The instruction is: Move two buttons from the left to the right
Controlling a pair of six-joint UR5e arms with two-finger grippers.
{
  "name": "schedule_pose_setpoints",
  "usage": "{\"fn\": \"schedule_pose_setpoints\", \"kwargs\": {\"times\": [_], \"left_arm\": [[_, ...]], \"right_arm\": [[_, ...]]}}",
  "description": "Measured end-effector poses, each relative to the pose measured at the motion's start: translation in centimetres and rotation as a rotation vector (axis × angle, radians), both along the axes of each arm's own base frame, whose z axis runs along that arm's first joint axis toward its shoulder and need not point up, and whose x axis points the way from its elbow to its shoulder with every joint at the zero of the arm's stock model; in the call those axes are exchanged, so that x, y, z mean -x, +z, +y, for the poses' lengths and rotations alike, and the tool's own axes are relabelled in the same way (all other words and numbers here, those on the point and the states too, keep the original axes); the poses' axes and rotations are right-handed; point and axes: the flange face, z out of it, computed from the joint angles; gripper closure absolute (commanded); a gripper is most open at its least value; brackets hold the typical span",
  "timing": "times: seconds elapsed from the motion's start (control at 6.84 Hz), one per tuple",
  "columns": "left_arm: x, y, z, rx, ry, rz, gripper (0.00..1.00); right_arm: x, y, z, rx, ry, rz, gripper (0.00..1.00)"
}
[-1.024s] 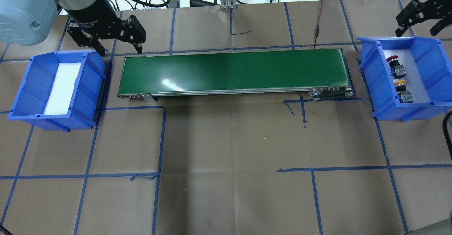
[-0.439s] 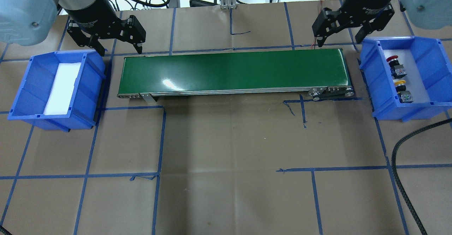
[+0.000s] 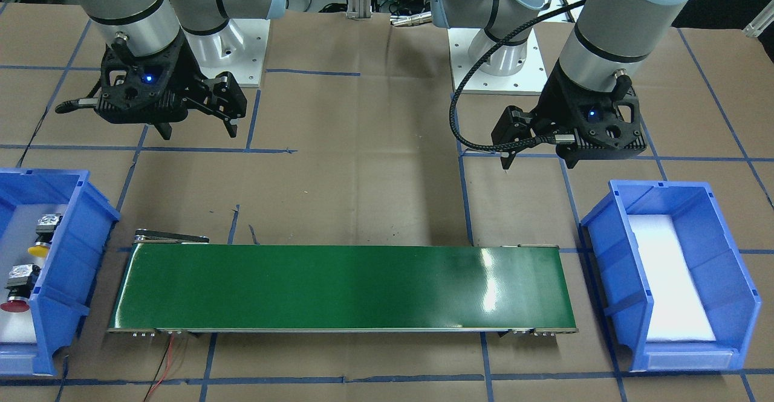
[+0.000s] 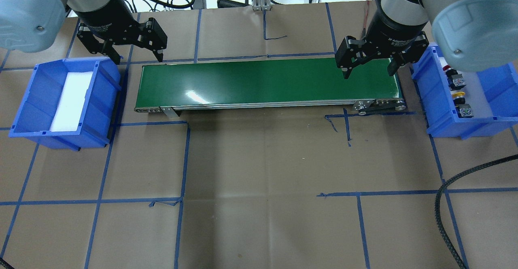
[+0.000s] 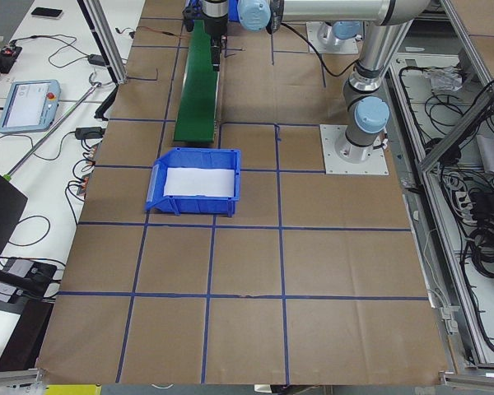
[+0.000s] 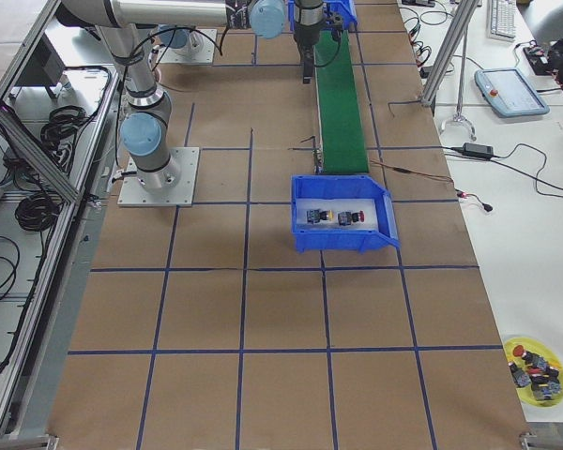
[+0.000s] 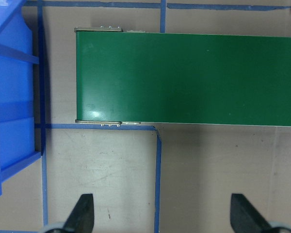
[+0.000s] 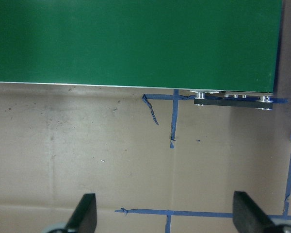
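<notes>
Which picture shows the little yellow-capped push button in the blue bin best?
The exterior front-facing view: the little yellow-capped push button looks biggest there, cap and grey body both clear. Overhead shows it smaller; exterior right, tiny. The other views miss it.

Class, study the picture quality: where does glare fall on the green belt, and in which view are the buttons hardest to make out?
Overhead exterior: a white glare patch on the green belt left of its middle. Exterior front-facing: a glare streak toward the view's right end. Exterior right: the yellow button and red button are tiny, detail unreadable.
</notes>
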Motion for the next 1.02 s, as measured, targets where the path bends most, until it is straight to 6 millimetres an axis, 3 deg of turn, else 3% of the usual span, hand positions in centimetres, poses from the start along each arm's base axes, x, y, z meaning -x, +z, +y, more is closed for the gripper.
{"fn": "schedule_pose_setpoints", "kwargs": {"times": [0.29, 1.02], "left_arm": [[0.00, -0.01, -0.01, 0.000, 0.000, 0.000, 0.00], [0.01, -0.11, -0.01, -0.002, 0.000, 0.001, 0.00]], "right_arm": [[-0.01, 0.64, 0.61, 0.014, -0.001, 0.009, 0.00], [-0.01, -0.23, 0.48, -0.008, 0.000, 0.013, 0.00]]}}
